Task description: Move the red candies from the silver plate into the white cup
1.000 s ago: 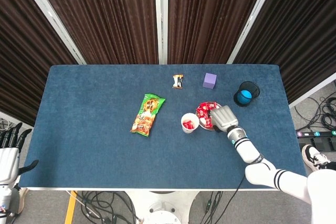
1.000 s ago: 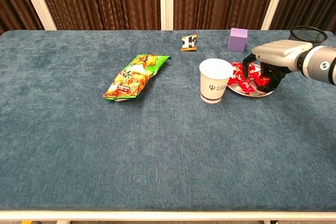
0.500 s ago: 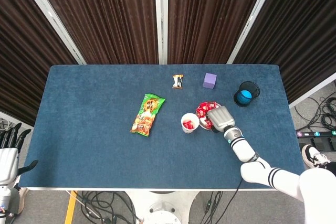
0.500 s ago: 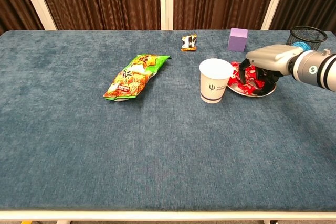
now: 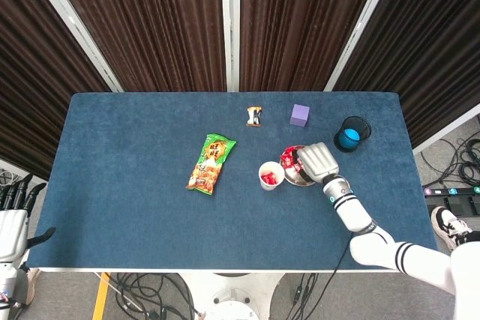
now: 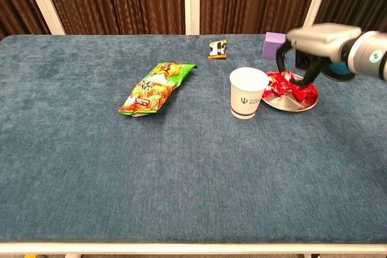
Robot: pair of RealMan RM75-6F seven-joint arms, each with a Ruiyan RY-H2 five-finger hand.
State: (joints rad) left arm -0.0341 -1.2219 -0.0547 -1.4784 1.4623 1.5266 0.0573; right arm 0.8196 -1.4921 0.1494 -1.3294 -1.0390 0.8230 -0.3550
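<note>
The white cup (image 6: 248, 92) stands just left of the silver plate (image 6: 290, 106); from above, red candies lie inside the cup (image 5: 268, 177). More red candies (image 6: 290, 86) are heaped on the plate. My right hand (image 6: 314, 43) hovers a little above the plate with its fingers curled downward; no candy shows plainly between them. In the head view this hand (image 5: 316, 161) covers most of the plate (image 5: 304, 183), with a few candies (image 5: 287, 159) showing at its left. My left hand (image 5: 11, 222) hangs off the table's left edge, fingers spread and empty.
A green snack bag (image 6: 156, 87) lies left of the cup. At the back are a small wrapped snack (image 6: 217, 48) and a purple cube (image 6: 272, 40). A black mesh basket (image 5: 352, 133) with something blue inside stands right of the plate.
My right hand was down among the candies on the plate and has risen above it. The left hand has not moved.
</note>
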